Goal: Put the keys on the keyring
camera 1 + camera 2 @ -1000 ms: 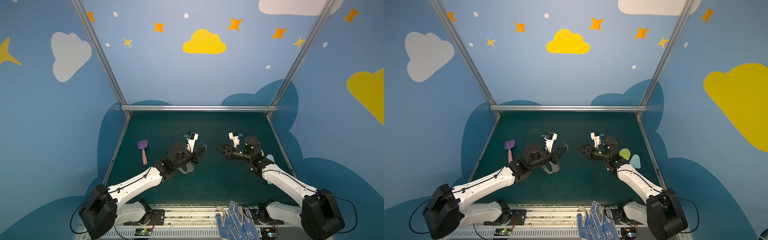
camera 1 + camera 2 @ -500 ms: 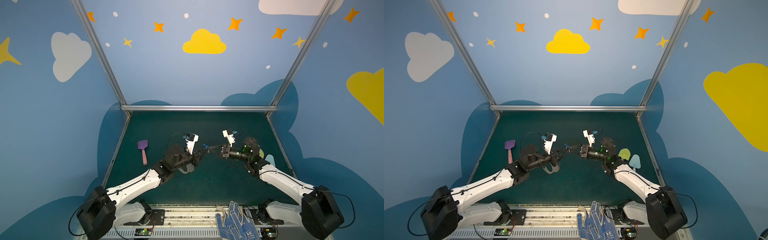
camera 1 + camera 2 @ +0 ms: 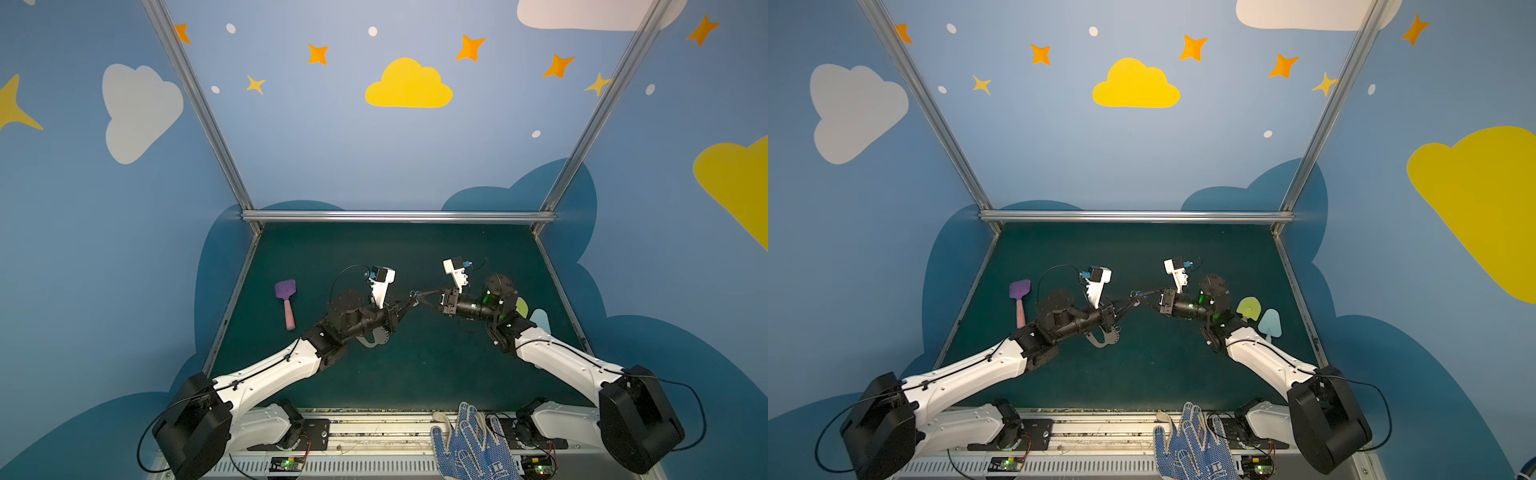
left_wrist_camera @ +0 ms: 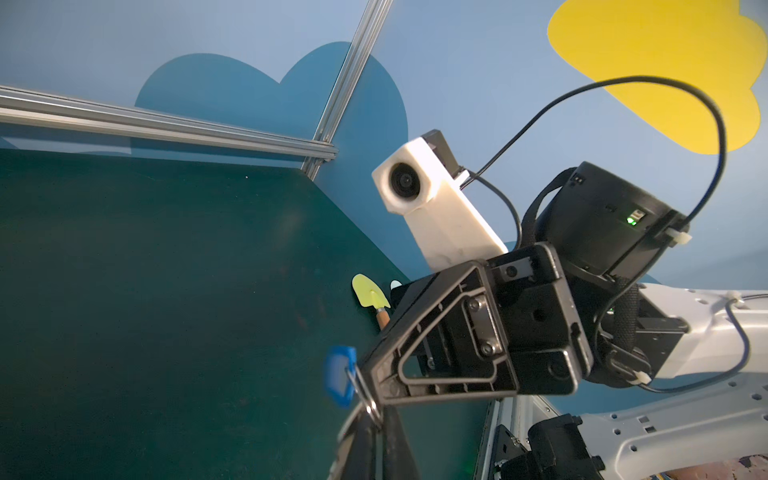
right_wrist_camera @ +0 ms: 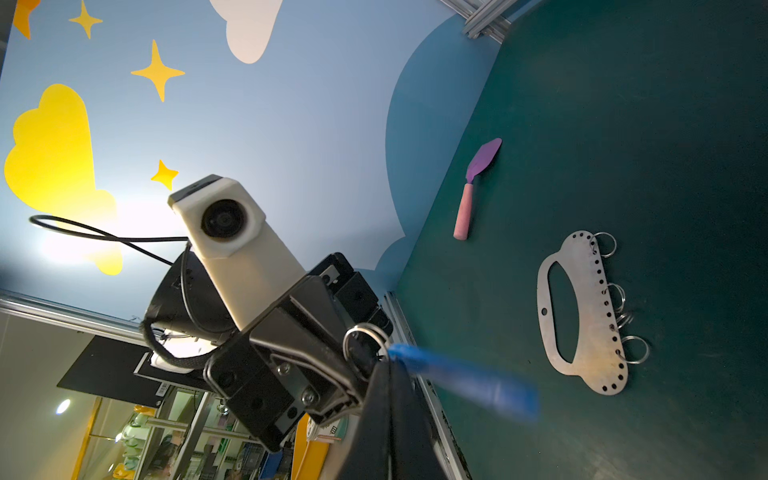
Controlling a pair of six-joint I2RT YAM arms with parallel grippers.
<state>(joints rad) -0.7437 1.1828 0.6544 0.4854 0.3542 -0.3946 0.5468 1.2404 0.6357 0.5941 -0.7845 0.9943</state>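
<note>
Above the dark green tabletop [image 3: 415, 257], the left end effector [image 4: 374, 415] and right end effector [image 5: 390, 370] meet, both pinched shut on the blue-tagged, metal-ringed keys [image 4: 340, 376], the flat grey D-shaped keyring [image 5: 590, 316] lying below.

Robotics lab: a fenced-in test cell for two arms.

Blue walls [image 3: 374, 166] painted with clouds and stars fill a bare aluminium frame [image 3: 399, 216] around a dark green surface [image 3: 415, 374]. The left arm [image 3: 270, 370] and right arm [image 3: 561, 361] are mounted along its near edge, beside an exposed circuit board [image 3: 286, 463] and a work glove [image 3: 469, 449]. Storage shelves [image 5: 166, 436] show beyond.
</note>
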